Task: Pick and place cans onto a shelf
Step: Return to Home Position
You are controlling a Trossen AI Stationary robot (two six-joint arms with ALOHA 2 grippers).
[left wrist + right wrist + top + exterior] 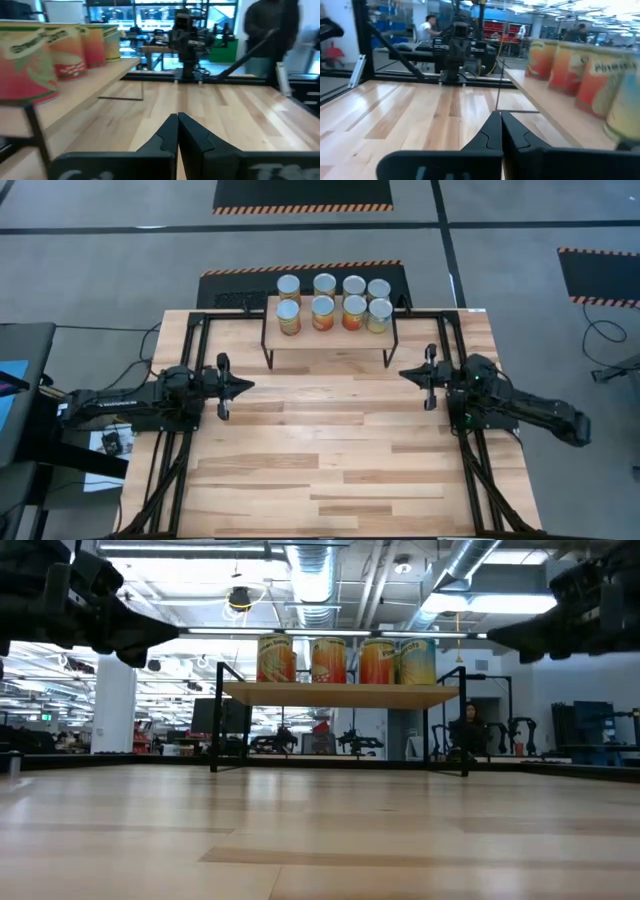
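All eight cans (334,300) are on the shelf (330,340), upright, in two rows of four, with neighbours almost touching. The shelf stands at the far middle of the counter (330,470). I see no can on the counter itself.

Left pincer (248,385) is at the left side of the counter, pointing inward, fingers pressed together on nothing. Right pincer (403,372) mirrors it on the right side, also clenched and empty. Both are well apart from the shelf legs, and the low view shows them hanging above the counter top.

Handling, my read only:
- Small tins with rigid walls, so they should take a firm squeeze without denting.
- Probably full, which means some heft for the size. They should sit stable once flat on the base.
- The wall is round and smooth under the label, so it's fairly slippery. A can may twist in a two-finger hold if I squeeze off-centre.
- Best hold is across the diameter at mid-height of the label, fingers level.
- The shiny top rim offers little to grab.

Catch for any re-grasp: the packing is tight. Only the end cans have one free side. The inner ones would need a top-down approach with fingers front and back, and I can't tell whether the gap between rows admits a finger. The front row blocks the back row from the front.

Placement looks done to me. Only parking the arms is left.
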